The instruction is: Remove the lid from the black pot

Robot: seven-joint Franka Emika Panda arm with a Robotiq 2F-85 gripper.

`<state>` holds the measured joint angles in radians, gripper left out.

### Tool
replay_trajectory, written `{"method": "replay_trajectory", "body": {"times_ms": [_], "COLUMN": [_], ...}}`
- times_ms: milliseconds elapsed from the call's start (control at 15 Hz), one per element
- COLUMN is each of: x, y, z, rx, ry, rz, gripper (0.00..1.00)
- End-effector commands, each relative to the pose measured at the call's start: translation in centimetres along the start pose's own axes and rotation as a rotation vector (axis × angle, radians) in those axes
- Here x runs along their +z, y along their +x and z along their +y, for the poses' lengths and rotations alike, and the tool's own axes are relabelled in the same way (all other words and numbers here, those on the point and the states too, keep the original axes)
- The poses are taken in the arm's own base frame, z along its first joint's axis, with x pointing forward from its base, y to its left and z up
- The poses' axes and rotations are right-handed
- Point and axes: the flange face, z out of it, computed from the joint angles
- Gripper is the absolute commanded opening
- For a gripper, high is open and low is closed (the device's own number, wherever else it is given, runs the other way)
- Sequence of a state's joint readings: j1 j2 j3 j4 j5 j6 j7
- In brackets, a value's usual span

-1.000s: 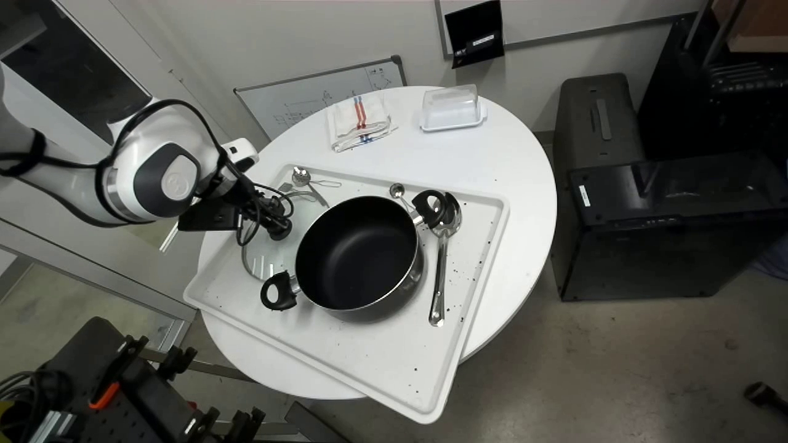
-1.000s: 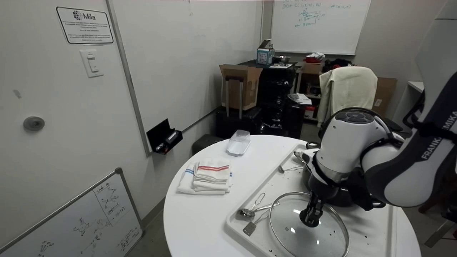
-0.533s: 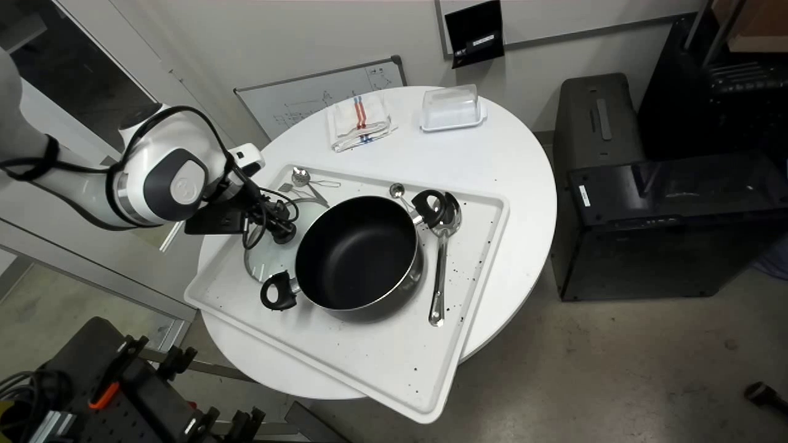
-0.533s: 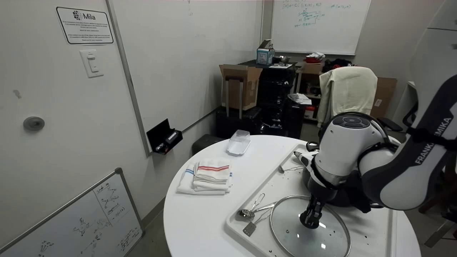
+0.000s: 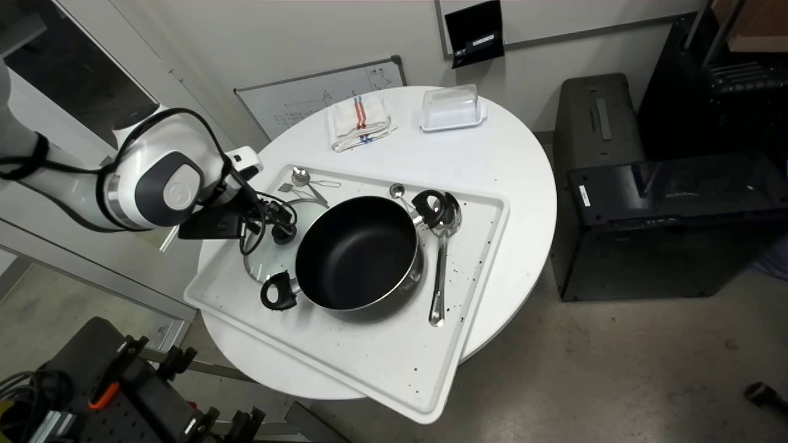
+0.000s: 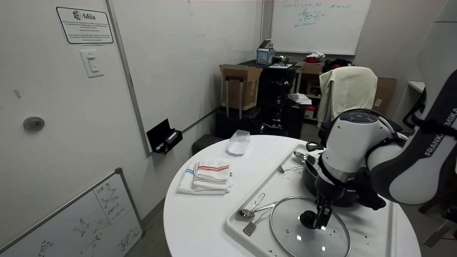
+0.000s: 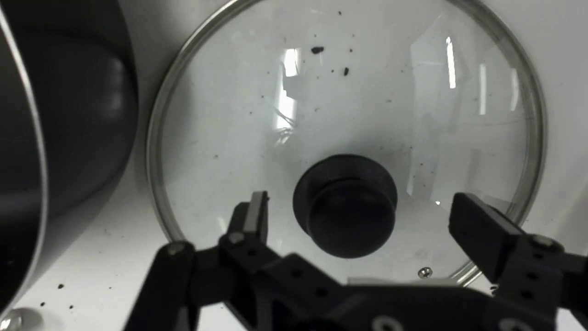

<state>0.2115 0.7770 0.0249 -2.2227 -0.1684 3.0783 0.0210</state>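
The lid (image 7: pixel 229 115), clear glass with a shiny metal rim, lies on the white tray beside the black pot (image 5: pixel 357 252). Its black knob (image 7: pixel 351 220) sits between the spread jaws of my gripper (image 7: pixel 358 197). In the wrist view a gap shows on each side of the knob, so neither the near finger (image 7: pixel 248 225) nor its opposite touches it there. Both exterior views have the lid (image 6: pixel 292 239) under my arm, close against the pot's side. Nothing covers the pot; its dark inside is visible in an exterior view.
Large metal spoons (image 5: pixel 438 277) lie on the tray (image 5: pixel 363 363) at the pot's far side. A small spatula (image 6: pixel 250 228) and a skimmer (image 6: pixel 246 213) rest next to the lid. Folded towels (image 5: pixel 360 120) and a clear-covered dish (image 5: pixel 452 111) stand on the round table.
A second ago the jaws were closed on the lid's knob; now they are spread apart around it. The lid has shifted slightly and settled on the tray.
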Motion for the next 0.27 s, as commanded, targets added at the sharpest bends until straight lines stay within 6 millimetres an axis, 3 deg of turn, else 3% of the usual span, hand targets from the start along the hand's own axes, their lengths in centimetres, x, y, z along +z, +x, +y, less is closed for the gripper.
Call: {"method": "replay_trajectory", "body": {"times_ms": [0, 200], "x": [-3.4, -6.0], "y": [-2.3, -3.9], "z": [0.4, 0.4], "rx": [-0.031, -0.047], "ry": [0.051, 0.095], "rz": [-0.017, -0.021], "gripper": [1.0, 1.0]}}
